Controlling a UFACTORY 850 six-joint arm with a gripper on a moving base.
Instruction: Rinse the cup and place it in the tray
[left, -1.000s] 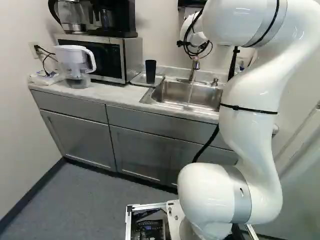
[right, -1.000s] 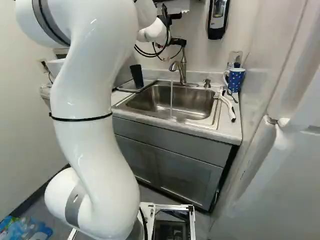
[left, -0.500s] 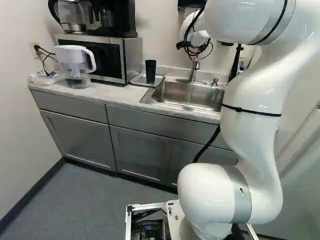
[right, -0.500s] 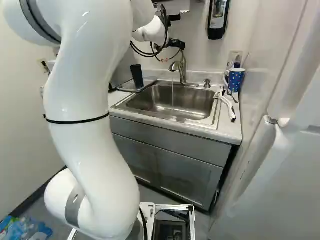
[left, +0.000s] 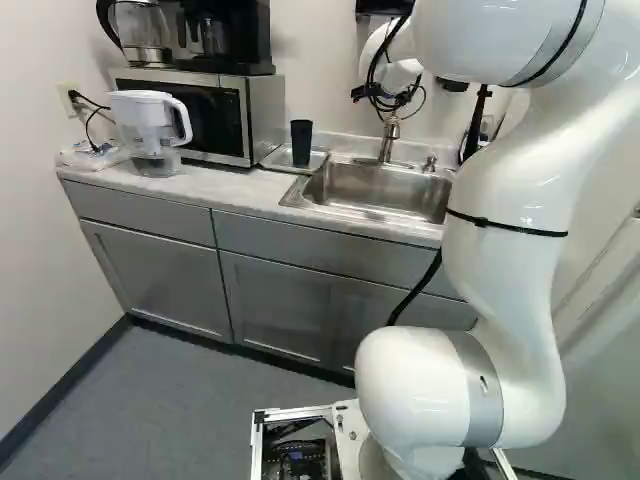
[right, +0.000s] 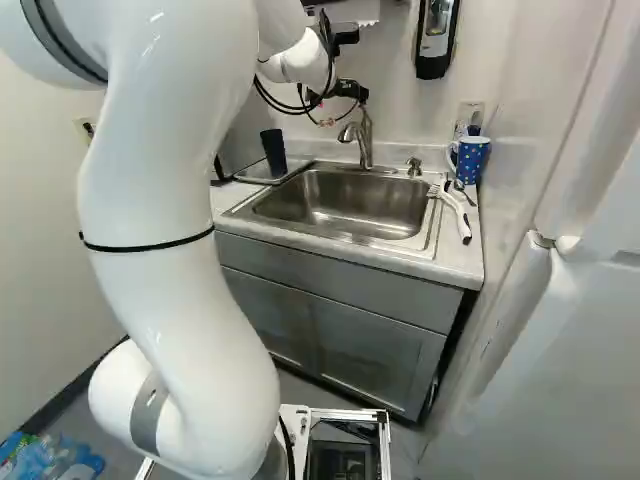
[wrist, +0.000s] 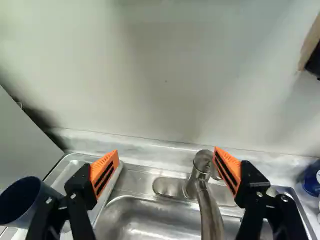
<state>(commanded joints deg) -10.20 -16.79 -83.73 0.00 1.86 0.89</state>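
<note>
One dark cup (left: 301, 143) stands upright in the tray (left: 276, 160), upper middle of the left base view. Probably light, stiff plastic, slippery if wet, so I'd go easy and grab it round the mid wall. Jaws (wrist: 166, 164) are wide apart, nothing clamped, arm (right: 165, 200) bent high and reaching forward, wrist near the faucet (right: 365, 138).

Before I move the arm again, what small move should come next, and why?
I'd probably ease the gripper straight back from the tap, fingers open. The dark cup stands in the tray and no water shows under the spout, so the job looks done. The wrist view shows the tap near one orange pad, so swinging sideways might bump it.
</note>
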